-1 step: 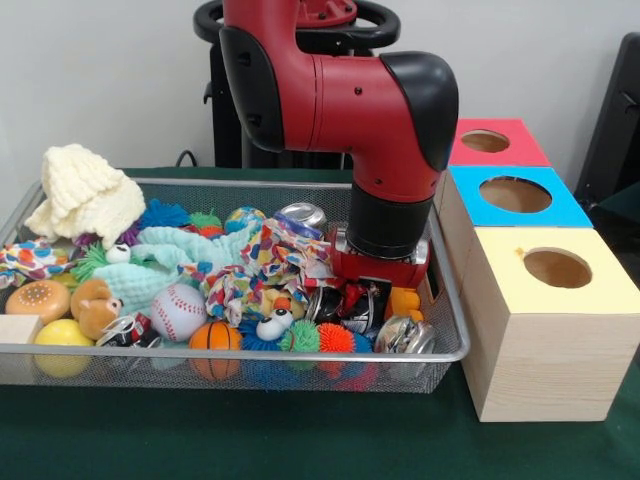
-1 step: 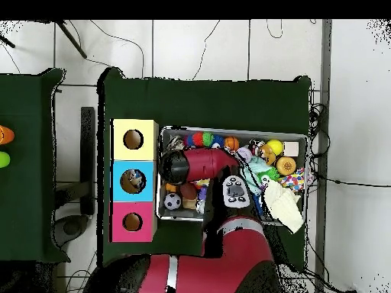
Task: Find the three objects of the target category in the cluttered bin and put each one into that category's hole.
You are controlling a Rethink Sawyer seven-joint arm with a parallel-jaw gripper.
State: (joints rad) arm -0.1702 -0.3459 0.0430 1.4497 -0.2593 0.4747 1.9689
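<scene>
Clutter fills the wire bin [image 1: 450,345] on the green counter [image 1: 300,440]: knitted hat [image 1: 85,190], baseball [image 1: 178,311], crushed cans [image 1: 405,335]. The claw [image 1: 378,290] is sunk among cans at the bin's right end; whether it is clenched cannot be told. Three holed boxes [image 1: 545,330] stand just beside.

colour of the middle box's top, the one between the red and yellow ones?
Blue top with a round hole; clearest in the front view.

End effector [image 1: 378,285] tips — buried among bin [image 1: 452,352] clutter; state unreadable
</scene>
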